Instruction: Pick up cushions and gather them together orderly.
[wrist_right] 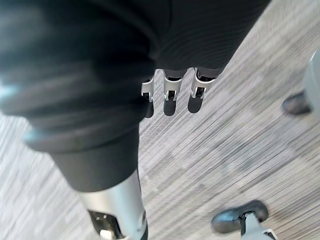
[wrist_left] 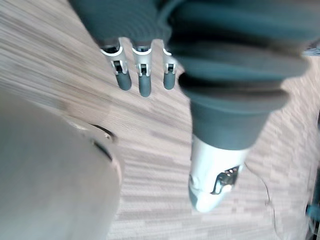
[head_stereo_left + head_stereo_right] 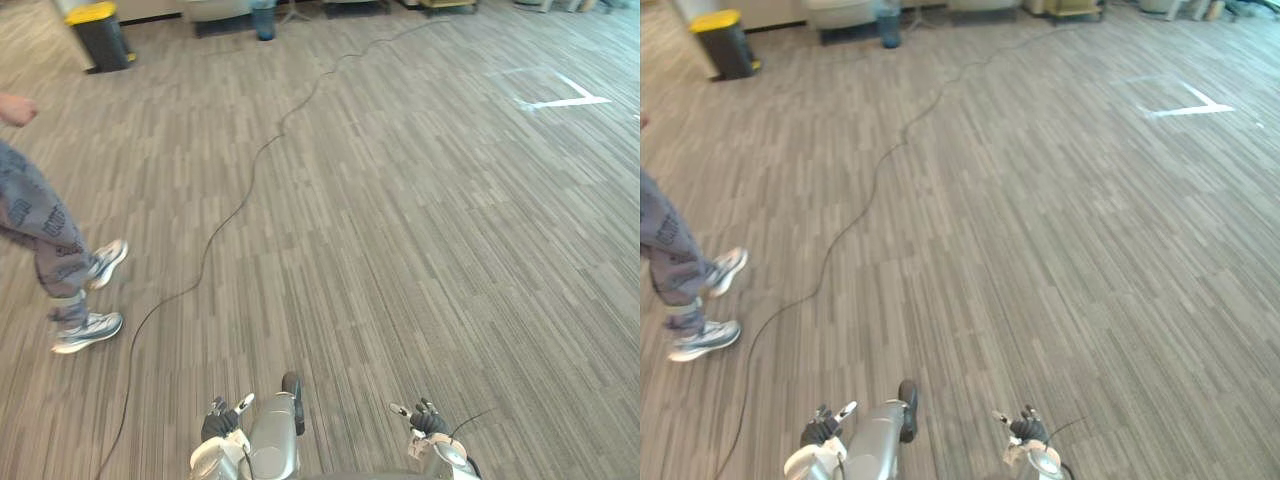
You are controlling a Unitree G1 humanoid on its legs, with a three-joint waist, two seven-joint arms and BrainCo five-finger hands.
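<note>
My left robot hand (image 3: pixel 220 424) and right robot hand (image 3: pixel 430 422) hang relaxed and empty, probably because I'm hunting for cushions.

Carpet floor (image 3: pixel 420 220) reads matt and finely ribbed, a low woven pile in streaky grey planks. The white tape (image 3: pixel 565 100) stuck on it looks smooth and flat. The bin (image 3: pixel 102 38) is dark hard plastic with a slight sheen, its yellow lid (image 3: pixel 90 13) plastic too. The person's trousers (image 3: pixel 35 225) are soft printed cloth, the trainers (image 3: pixel 88 331) pale fabric. On the left hand (image 2: pixel 144 67), a matt dark ribbed cover (image 2: pixel 235 65) and satin-silver fingers (image 2: pixel 122 70) with dull dark tips; the right hand (image 1: pixel 170 95) looks the same.
</note>
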